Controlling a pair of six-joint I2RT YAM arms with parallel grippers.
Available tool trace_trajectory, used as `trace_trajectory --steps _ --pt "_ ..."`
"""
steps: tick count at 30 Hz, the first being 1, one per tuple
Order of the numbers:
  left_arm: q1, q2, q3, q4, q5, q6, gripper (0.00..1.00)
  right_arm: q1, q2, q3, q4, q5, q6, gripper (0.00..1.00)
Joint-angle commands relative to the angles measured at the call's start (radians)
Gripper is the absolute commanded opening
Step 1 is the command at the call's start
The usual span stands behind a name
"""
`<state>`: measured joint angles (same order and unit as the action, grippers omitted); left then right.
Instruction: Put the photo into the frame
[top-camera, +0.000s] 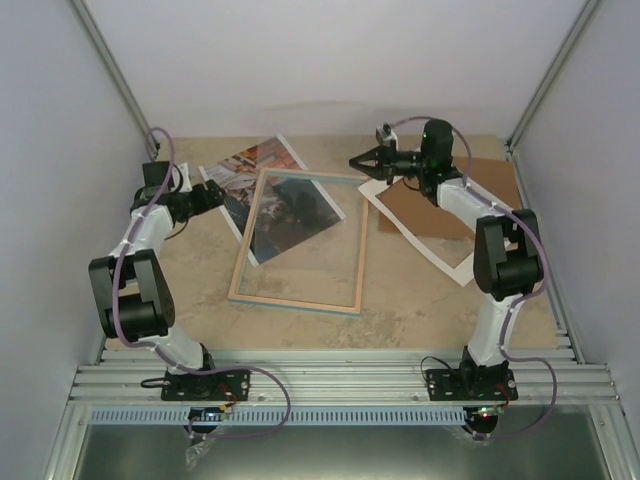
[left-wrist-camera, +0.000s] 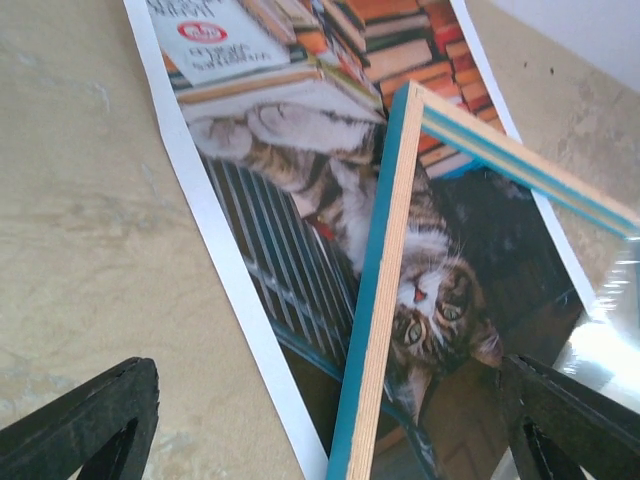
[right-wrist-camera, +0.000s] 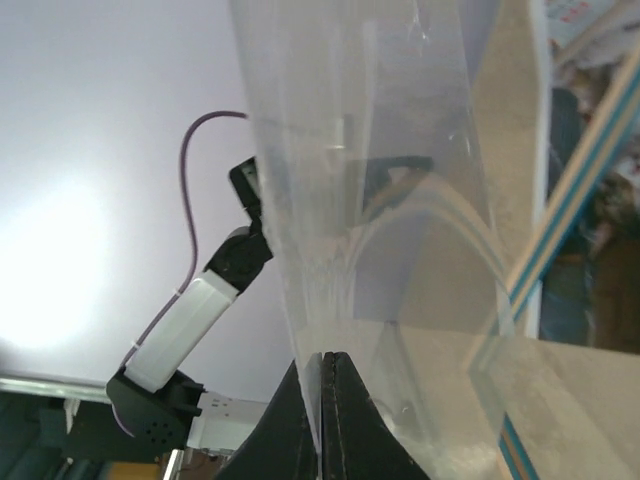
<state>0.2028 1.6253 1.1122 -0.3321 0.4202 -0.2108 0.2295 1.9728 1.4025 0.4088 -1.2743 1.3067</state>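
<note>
Near edge: bare table (top-camera: 300, 335) runs the full width between the frame (top-camera: 295, 303) and the arm bases.
Left side: an open strip beside the left wall (top-camera: 50, 150), with the left arm bent over it.
Far left: the frame corner overlaps the photo (top-camera: 265, 160), and both lie below the wide-spread left gripper (top-camera: 216, 195).
Right side: a white mat (top-camera: 425, 245) and a brown board (top-camera: 405, 212) cover the table, leaving a narrow bare strip beside the frame.
Far right: a clear sheet (right-wrist-camera: 380, 150) rises from the pinched right gripper (right-wrist-camera: 324, 380).

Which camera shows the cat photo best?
Left wrist: the photo fills the view, cat and books sharp. Top external shows it small, partly under the frame. Right wrist catches only a sliver beyond the clear sheet.
</note>
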Motion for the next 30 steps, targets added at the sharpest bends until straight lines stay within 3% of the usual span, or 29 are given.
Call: trace_trajectory --steps 1,8,13,16,24,30 --pt "0.027 0.012 0.055 0.019 -0.021 -0.038 0.94 0.037 -0.068 0.097 -0.013 0.024 0.027 0.01" --pt "0.107 -0.008 0.095 0.015 -0.067 -0.070 0.96 0.121 -0.035 0.065 0.058 0.046 0.094 0.01" --pt "0.193 -0.003 0.038 0.025 -0.007 -0.093 0.96 0.121 0.091 -0.097 0.318 0.124 0.194 0.01" --pt "0.193 -0.029 -0.029 0.053 0.051 -0.088 0.96 0.104 0.177 -0.164 0.392 0.169 0.141 0.01" --pt "0.176 -0.058 -0.118 0.060 0.099 -0.028 0.93 0.085 0.289 -0.038 -0.108 0.199 -0.396 0.00" --pt "0.103 -0.071 -0.138 0.052 0.062 0.022 0.92 0.078 0.316 0.061 -0.386 0.237 -0.605 0.01"
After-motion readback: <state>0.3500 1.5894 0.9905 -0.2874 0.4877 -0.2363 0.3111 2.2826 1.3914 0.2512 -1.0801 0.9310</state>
